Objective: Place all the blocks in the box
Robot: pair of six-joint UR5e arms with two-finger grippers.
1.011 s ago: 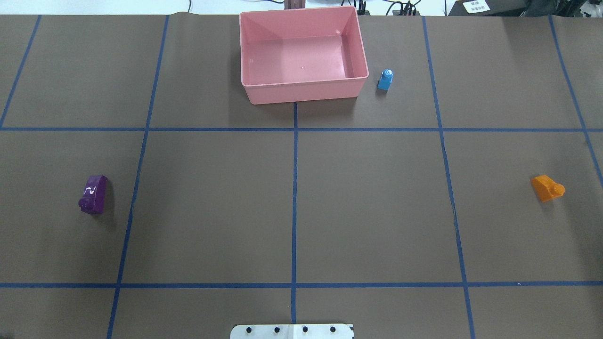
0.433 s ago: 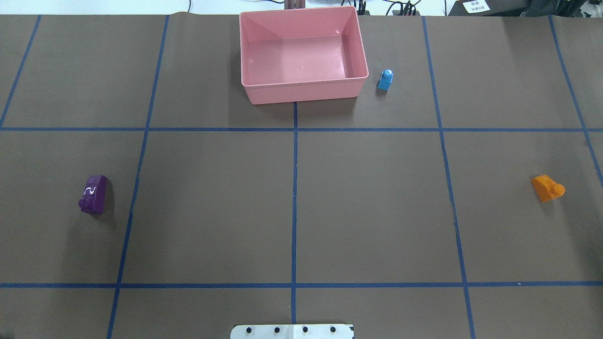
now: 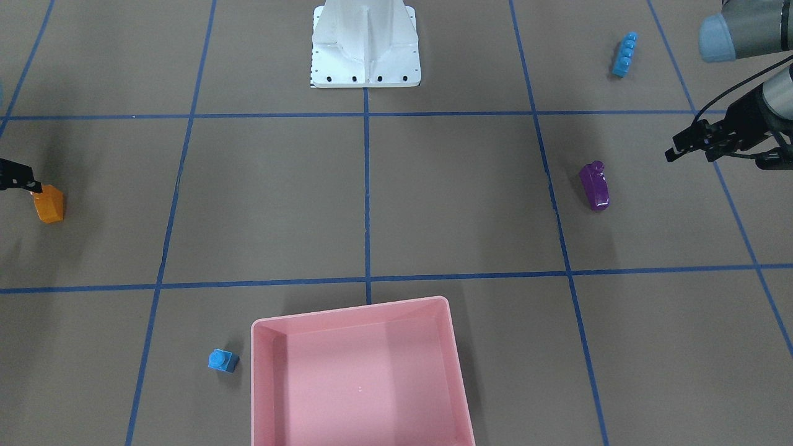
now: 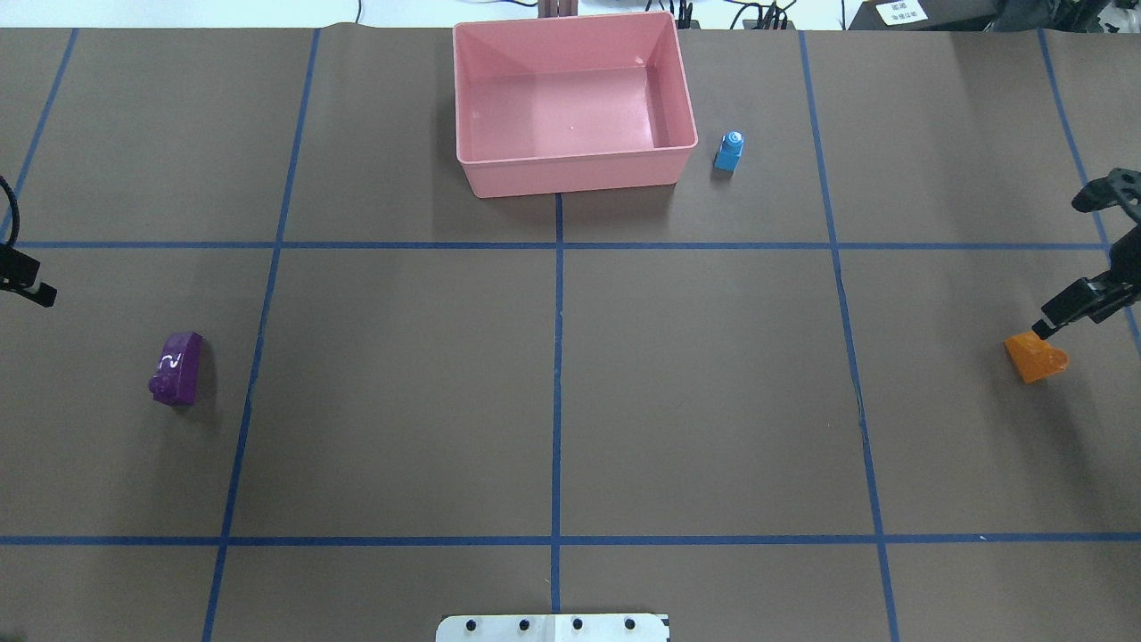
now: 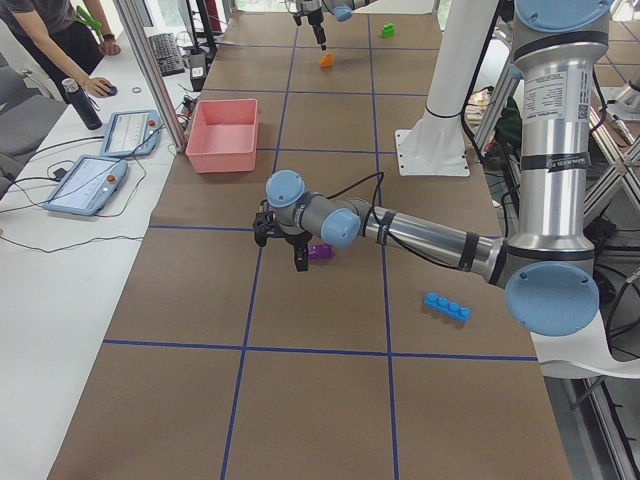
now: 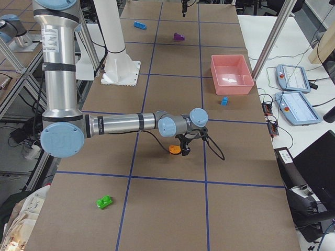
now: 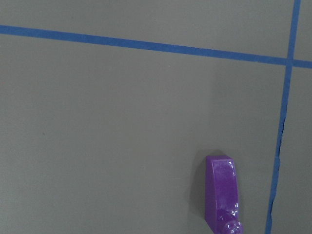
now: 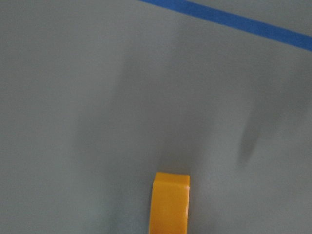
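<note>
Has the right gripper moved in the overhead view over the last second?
Yes. The right gripper came in from the right edge, leftward across the blue tape line, ending beside the orange block.

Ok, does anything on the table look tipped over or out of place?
The purple block and the orange block sit upright, studs pointing up. The small blue block stands upright beside the empty box.

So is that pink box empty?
Empty: the pink box shows only bare floor; the small blue block stands outside, beside its wall.
</note>
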